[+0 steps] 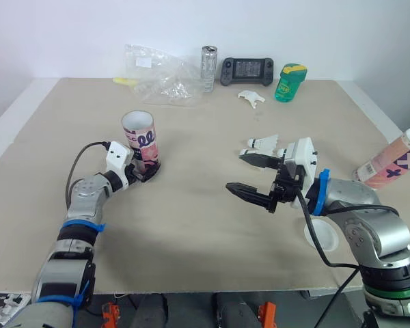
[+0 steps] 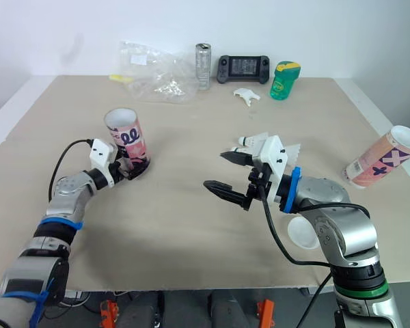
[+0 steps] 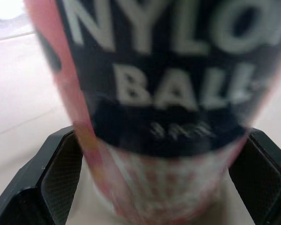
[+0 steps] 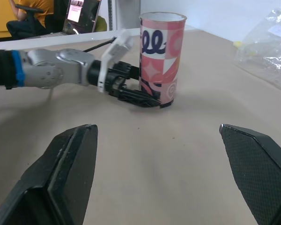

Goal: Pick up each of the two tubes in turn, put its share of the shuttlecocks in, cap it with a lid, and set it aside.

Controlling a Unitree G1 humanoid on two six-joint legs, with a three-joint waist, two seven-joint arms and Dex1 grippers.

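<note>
Behind the upright tube [image 1: 139,140]: bag [image 1: 160,75], can [image 1: 208,68], console [image 1: 247,70], green bottle [image 1: 290,83].

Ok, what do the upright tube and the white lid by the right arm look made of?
The upright tube looks like cardboard with a matte printed wrap and pale rim. The lid is probably plastic: smooth, uniformly white.

The broad beige surface [image 1: 191,225] has a pale white border and takes up most of the space, with a plain white wall [image 1: 68,27] just behind its far edge. The light is soft and even, and the shadows are faint. Beyond one side, a person [image 4: 47,5] in an orange top sits near a dark screen [image 4: 79,11].
</note>
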